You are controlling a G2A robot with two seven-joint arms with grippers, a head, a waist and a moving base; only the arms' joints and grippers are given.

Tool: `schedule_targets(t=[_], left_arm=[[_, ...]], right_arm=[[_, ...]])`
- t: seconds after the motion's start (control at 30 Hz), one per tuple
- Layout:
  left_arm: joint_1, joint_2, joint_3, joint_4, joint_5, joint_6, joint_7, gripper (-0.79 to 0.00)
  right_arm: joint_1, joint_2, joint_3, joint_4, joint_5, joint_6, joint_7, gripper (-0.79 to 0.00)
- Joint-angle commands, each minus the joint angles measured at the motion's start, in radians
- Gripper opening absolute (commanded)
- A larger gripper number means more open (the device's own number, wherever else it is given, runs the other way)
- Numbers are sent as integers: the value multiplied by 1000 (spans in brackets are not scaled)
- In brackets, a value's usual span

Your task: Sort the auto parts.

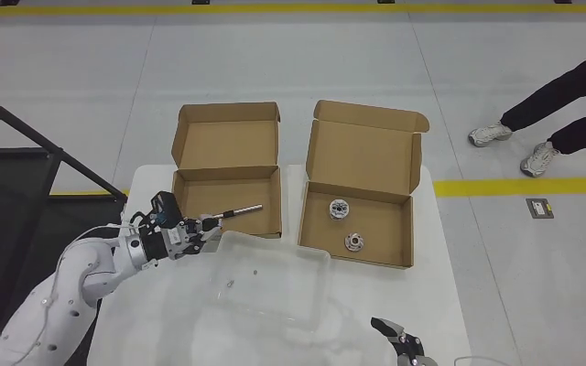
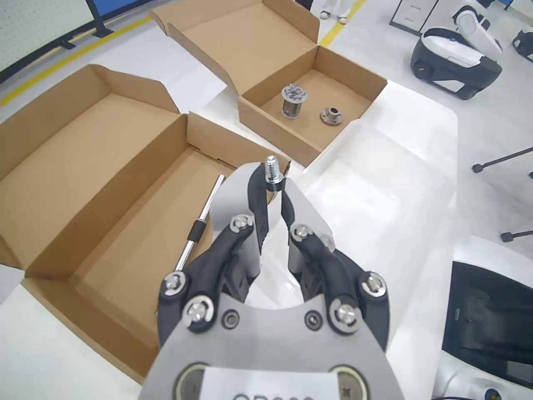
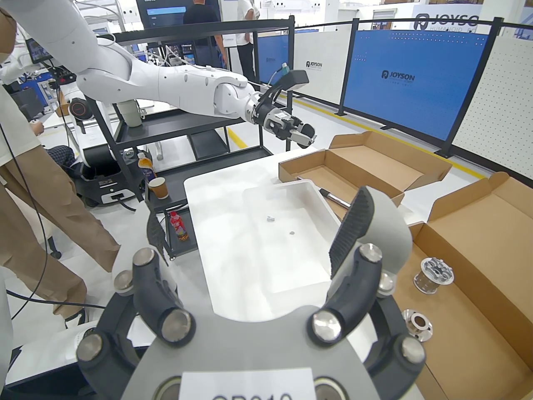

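My left gripper (image 2: 273, 187) is shut on a short bolt (image 2: 272, 169) whose threaded end sticks out past the fingertips. It hangs over the near corner of the left cardboard box (image 1: 227, 197), beside the white tray (image 1: 275, 284). A long metal rod (image 1: 240, 212) lies in that box. In the right box (image 1: 359, 220) sit a flanged hub (image 1: 339, 209) and a smaller flange (image 1: 354, 242). Two tiny bits (image 3: 270, 218) lie on the tray floor (image 3: 291, 260). My right gripper (image 3: 254, 228) stands open and empty at the table's near edge, apart from the tray.
Both boxes have their lids folded back at the far side of the white table (image 1: 439, 293). A black rack (image 3: 166, 135) beside the table holds a paper cup (image 3: 159, 188) and bottles (image 3: 179, 226). A person in beige trousers (image 3: 37, 210) stands close by it.
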Motion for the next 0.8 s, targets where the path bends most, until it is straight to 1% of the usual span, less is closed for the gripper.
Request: schedule_targets(t=[0.0, 0.13, 0.2, 0.27, 0.33, 0.43, 0.5, 0.6, 0.77], left_arm=[[0, 0, 0, 0, 1, -2, 9, -785], [0, 0, 0, 0, 1, -2, 9, -785], [8, -6, 10, 2, -4, 57, -8, -785], [-10, -19, 28, 26, -46, 122, -27, -785], [-49, -36, 53, 64, -82, 184, -50, -785], [-117, -65, 109, 125, -75, 264, -81, -785], [-167, -86, 147, 179, -89, 273, -98, -785], [-240, -116, 201, 255, -42, 322, -123, -785], [-350, -165, 285, 383, 31, 342, -147, -785]], right_arm=[[0, 0, 0, 0, 0, 0, 0, 0], [0, 0, 0, 0, 0, 0, 0, 0], [0, 0, 0, 0, 0, 0, 0, 0], [0, 0, 0, 0, 0, 0, 0, 0], [0, 0, 0, 0, 0, 0, 0, 0], [0, 0, 0, 0, 0, 0, 0, 0], [0, 0, 0, 0, 0, 0, 0, 0], [0, 0, 0, 0, 0, 0, 0, 0], [0, 0, 0, 0, 0, 0, 0, 0]])
